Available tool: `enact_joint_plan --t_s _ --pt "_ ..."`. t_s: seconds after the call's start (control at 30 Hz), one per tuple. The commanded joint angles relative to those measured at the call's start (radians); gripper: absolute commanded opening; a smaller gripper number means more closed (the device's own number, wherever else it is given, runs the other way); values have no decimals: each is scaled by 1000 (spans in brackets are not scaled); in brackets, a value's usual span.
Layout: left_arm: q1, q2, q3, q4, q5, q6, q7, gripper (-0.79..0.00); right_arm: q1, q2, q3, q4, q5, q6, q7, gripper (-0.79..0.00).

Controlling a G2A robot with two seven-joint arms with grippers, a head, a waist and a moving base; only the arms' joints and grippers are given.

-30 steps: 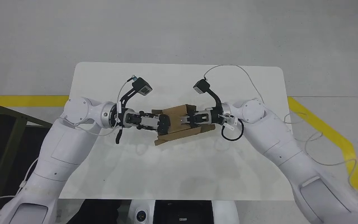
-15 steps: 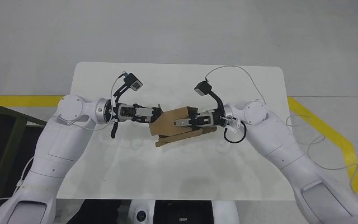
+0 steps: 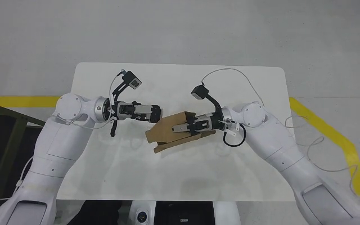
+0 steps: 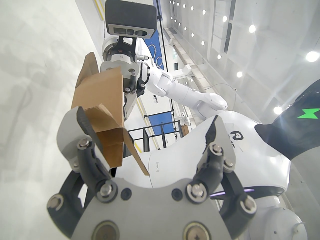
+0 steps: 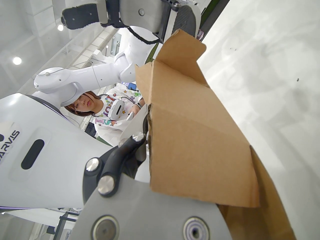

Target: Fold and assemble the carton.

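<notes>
Obs: carton [image 3: 171,129], brown corrugated board, part-opened with loose flaps, held tilted over the middle of the surface [image 3: 236,169]; cannot tell whether its lower flap touches the surface. Right pincer [image 3: 188,126] pinches one side panel from the carton's right end. Left pincer [image 3: 159,113] is spread wide at the opposite end, one finger [image 4: 85,123] just beside an end flap (contact not certain from the wrist view), nothing gripped.

Handling, judged: light, stiff across the panels, weak along the score lines. It should hinge there and rack out of square if pushed on one corner. The board face looks dry, not slippery; edges would crush under a hard pinch. Best hold is probably a flat panel near a fold, away from the flaps. The next move likely needs the left pincer to press the end flap inward while the right one braces
</notes>
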Motion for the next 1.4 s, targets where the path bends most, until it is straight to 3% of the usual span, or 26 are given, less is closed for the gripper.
enact_joint_plan --t_s 0.0,0.5,0.87,1.37 --pt "0 0 0 -1 0 0 -2 0 2 -2 -2 4 0 -1 -1 -785" --pt "16 1 -16 -34 12 -5 0 0 -2 4 68 36 -46 -68 -69 -785" --pt "37 0 -10 -63 17 5 -13 0 -18 3 121 31 -129 -116 -208 -785" --pt "46 -4 1 -88 12 14 -20 0 -1 -20 119 25 -192 -133 -290 -785"
